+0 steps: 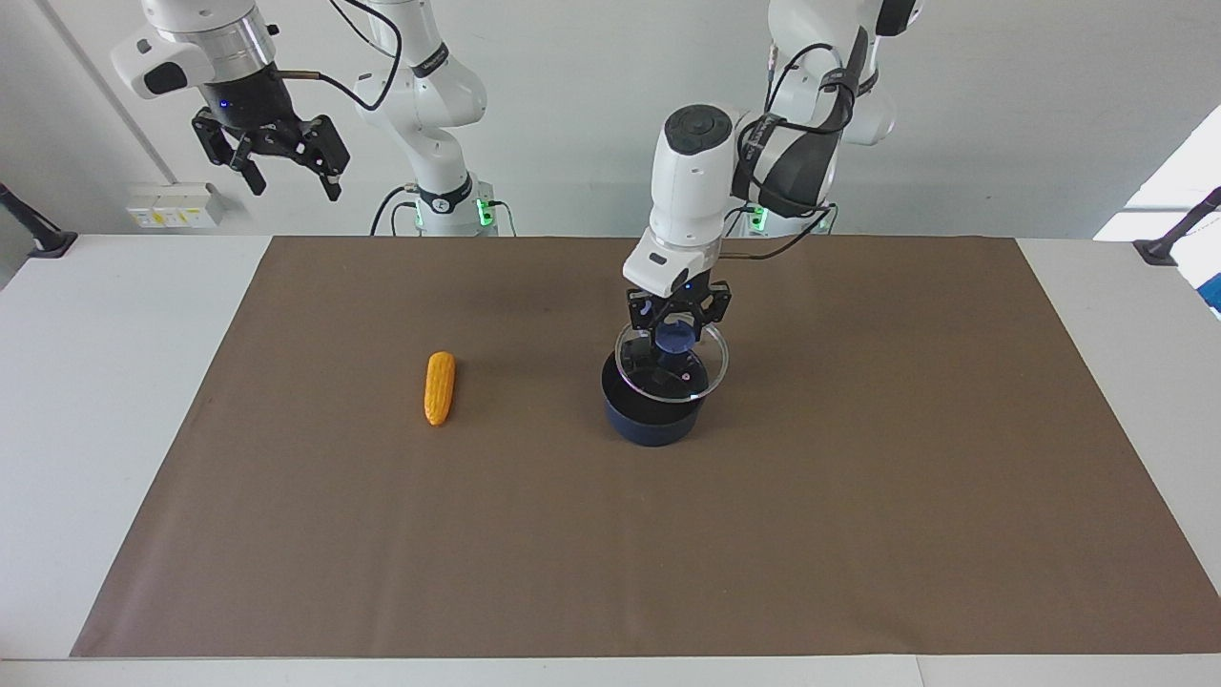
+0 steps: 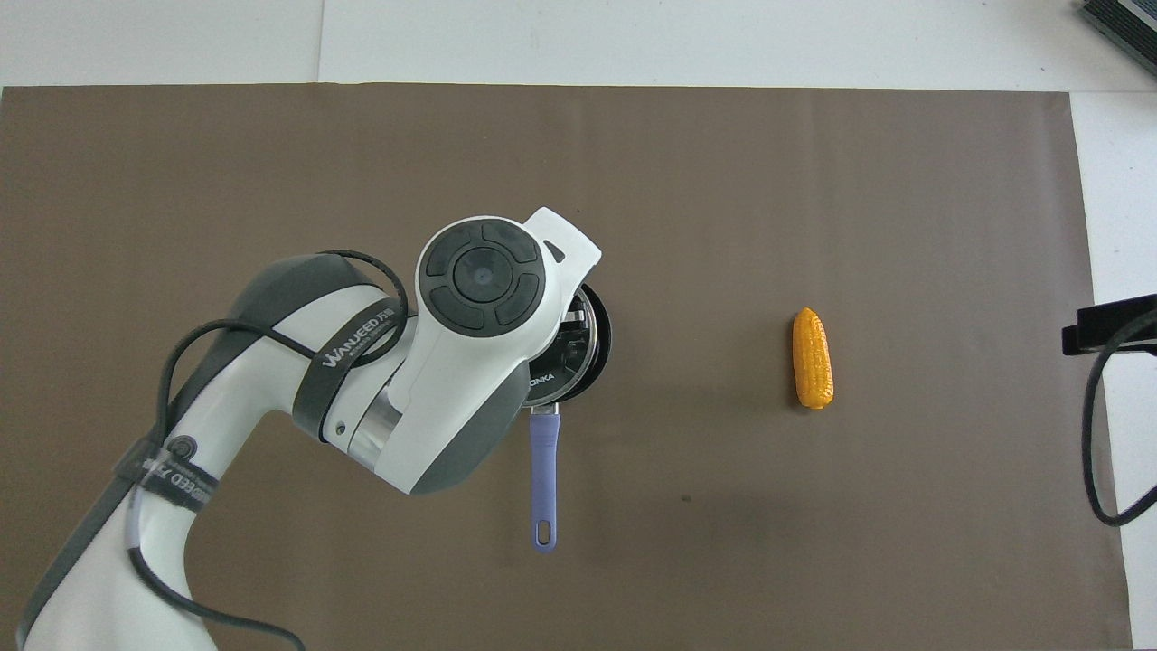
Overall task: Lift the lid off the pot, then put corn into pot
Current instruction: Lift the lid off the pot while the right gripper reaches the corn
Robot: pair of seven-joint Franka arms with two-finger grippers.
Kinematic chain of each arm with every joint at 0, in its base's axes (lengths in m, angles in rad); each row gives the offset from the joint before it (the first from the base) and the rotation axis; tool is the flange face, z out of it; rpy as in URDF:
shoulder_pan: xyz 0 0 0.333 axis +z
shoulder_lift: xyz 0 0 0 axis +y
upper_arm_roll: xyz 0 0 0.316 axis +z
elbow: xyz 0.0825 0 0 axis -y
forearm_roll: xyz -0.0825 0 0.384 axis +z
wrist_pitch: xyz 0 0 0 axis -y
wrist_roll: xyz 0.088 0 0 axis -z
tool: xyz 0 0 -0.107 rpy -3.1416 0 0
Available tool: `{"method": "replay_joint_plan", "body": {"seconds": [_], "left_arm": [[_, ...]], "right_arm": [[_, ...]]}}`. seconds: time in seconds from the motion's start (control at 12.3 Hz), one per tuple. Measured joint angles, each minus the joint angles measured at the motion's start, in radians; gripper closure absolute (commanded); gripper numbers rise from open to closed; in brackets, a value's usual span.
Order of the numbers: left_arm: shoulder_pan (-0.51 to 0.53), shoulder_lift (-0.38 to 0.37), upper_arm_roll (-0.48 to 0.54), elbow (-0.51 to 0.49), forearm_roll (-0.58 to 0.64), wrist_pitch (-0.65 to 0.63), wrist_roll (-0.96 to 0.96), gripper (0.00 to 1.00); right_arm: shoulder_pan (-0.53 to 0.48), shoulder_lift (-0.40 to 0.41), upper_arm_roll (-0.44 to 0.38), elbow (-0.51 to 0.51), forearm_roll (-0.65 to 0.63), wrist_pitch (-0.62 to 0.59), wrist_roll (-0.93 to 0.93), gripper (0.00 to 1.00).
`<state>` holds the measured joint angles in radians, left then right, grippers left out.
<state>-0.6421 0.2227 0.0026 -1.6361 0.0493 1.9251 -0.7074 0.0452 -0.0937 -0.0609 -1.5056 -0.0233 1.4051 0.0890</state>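
The dark blue pot (image 1: 651,417) stands mid-mat, its long blue handle (image 2: 542,479) pointing toward the robots. My left gripper (image 1: 676,336) is shut on the blue knob of the clear glass lid (image 1: 672,365), which hangs tilted just above the pot's mouth. In the overhead view the left arm hides most of the pot, and only a sliver of the lid (image 2: 589,336) shows. The yellow-orange corn (image 1: 439,387) (image 2: 812,359) lies on the mat beside the pot, toward the right arm's end. My right gripper (image 1: 286,172) waits open, high over the table's edge by the right arm's base.
A brown mat (image 1: 858,534) covers most of the white table (image 1: 86,382). A black cable and mount (image 2: 1107,330) show at the mat's edge at the right arm's end. Black clamps (image 1: 38,239) sit at the table's corners nearest the robots.
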Motion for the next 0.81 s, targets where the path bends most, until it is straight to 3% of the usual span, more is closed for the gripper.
{"method": "replay_joint_plan", "body": {"seconds": [0.24, 0.57, 0.81], "left_arm": [[0.063, -0.056, 0.021, -0.001, 0.014, -0.061, 0.049, 1.0], [0.173, -0.073, 0.026, -0.025, 0.04, -0.099, 0.144, 1.0], [0.263, -0.117, 0.027, -0.155, 0.043, 0.032, 0.196, 1.0]], "right_arm": [[0.0, 0.0, 0.0, 0.0, 0.0, 0.008, 0.0, 0.0], [0.003, 0.001, 0.008, -0.035, 0.0, 0.08, 0.0, 0.0], [0.039, 0.025, 0.014, -0.093, 0.001, 0.168, 0.003, 0.0]]}}
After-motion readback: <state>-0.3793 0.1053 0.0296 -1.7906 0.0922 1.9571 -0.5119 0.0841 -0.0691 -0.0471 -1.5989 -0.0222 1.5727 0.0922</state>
